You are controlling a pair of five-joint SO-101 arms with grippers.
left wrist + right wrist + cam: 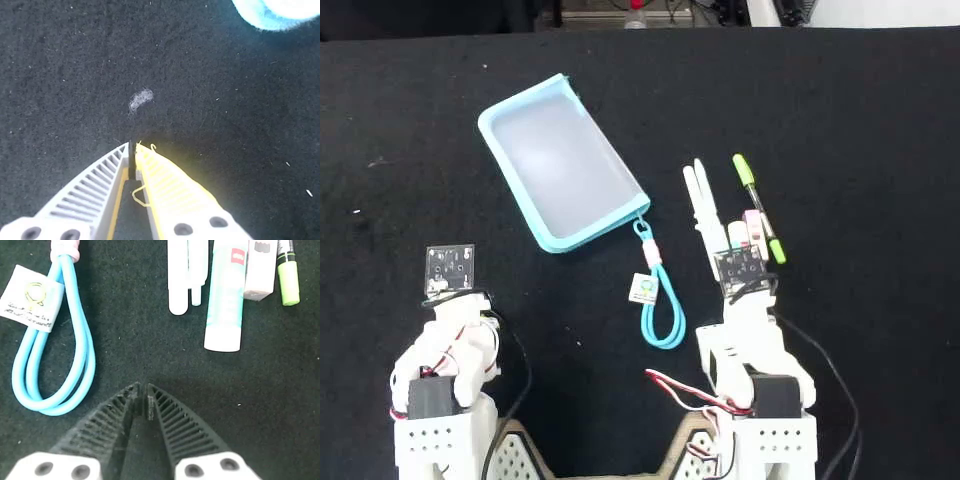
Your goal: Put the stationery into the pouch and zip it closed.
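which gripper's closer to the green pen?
Right. The right gripper sits close by the green pen; the left gripper is across the table, short of the pouch corner.

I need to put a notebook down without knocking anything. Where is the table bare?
Widest bare table lies left of the pouch and right of the green highlighter. A narrower patch lies between the left arm and the strap loop. Crowded: white pens, glue stick and highlighter lie packed ahead of the right gripper, strap loop alongside.
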